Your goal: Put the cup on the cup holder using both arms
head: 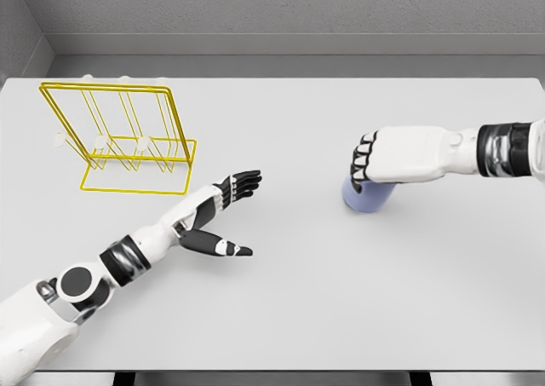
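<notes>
A pale blue cup (368, 195) stands on the white table (341, 301), over on the right side, and I cannot see what is inside it because a hand covers its top. Far from it, on the left side near the back of the table, stands the yellow wire cup holder (119, 139). It is a tall frame made of thin rods with a flat wire base, and small white pegs show among its wires. I see no words, labels or brand marks on the cup, the holder or the arms. The right hand (387, 156) comes in from the right edge and sits on top of the cup, with its dark-tipped fingers (364, 158) curled down over the far rim, so it is wrapped around the cup. The left hand (223, 211) lies low over the table in the middle left, below and to the right of the holder. Its fingers (244, 181) are stretched out straight and its thumb (232, 250) points away to the side, so it is spread wide and holds nothing. It is well apart from the cup.
</notes>
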Controlling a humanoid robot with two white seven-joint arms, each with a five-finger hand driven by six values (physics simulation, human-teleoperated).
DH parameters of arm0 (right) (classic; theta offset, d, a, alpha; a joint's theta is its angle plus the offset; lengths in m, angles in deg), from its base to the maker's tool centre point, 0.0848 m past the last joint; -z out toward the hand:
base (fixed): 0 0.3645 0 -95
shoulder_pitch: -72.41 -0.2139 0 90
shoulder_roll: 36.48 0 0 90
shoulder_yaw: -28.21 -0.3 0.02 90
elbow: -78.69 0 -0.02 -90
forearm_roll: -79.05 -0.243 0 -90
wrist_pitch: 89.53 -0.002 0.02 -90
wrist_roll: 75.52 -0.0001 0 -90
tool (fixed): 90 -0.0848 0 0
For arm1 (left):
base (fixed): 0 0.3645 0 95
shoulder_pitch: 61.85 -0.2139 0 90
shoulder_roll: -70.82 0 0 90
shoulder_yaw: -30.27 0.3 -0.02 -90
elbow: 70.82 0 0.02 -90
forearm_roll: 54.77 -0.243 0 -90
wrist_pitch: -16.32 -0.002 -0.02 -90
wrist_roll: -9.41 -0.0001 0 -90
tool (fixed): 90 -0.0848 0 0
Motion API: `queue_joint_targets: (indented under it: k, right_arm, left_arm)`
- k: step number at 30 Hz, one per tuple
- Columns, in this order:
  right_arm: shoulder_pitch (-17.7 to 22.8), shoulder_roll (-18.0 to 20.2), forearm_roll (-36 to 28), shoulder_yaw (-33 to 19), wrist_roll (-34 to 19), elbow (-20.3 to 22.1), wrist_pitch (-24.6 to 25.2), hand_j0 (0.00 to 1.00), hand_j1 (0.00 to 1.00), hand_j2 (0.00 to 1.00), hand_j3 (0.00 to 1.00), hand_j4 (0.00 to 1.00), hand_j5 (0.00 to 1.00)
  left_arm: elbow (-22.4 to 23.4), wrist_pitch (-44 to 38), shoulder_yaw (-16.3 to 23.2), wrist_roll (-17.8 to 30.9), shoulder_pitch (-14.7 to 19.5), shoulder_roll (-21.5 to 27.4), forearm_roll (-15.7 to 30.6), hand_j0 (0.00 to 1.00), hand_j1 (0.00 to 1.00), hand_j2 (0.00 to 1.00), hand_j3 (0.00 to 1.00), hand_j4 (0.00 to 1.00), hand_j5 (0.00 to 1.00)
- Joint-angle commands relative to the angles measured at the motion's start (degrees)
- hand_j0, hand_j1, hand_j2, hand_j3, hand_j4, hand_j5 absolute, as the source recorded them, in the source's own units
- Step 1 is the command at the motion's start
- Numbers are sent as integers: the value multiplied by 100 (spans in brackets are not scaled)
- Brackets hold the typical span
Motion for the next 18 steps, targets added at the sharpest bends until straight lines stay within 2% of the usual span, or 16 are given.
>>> queue_joint_targets:
  k: [1, 8, 14, 18]
  right_arm:
    - [0, -45, -74, -2, 3, 90, 15, 58, 58, 58, 58, 58, 58]
    - [35, -598, -197, 51, 3, 99, 15, 58, 58, 58, 58, 58, 58]
    - [44, -1011, -223, 174, 3, 99, 15, 58, 58, 58, 58, 58, 58]
    - [44, -1117, -223, 279, 3, 99, 15, 58, 58, 58, 58, 58, 58]
  left_arm:
    - [51, 22, -28, 4, 0, -32, 27, 100, 100, 100, 100, 100, 100]
    - [69, 584, -64, 320, -255, 425, 62, 100, 100, 100, 100, 100, 100]
    - [130, 619, -64, 320, -281, 417, 71, 100, 100, 100, 100, 100, 100]
    - [280, 611, -72, 320, -281, 390, 80, 100, 100, 100, 100, 100, 100]
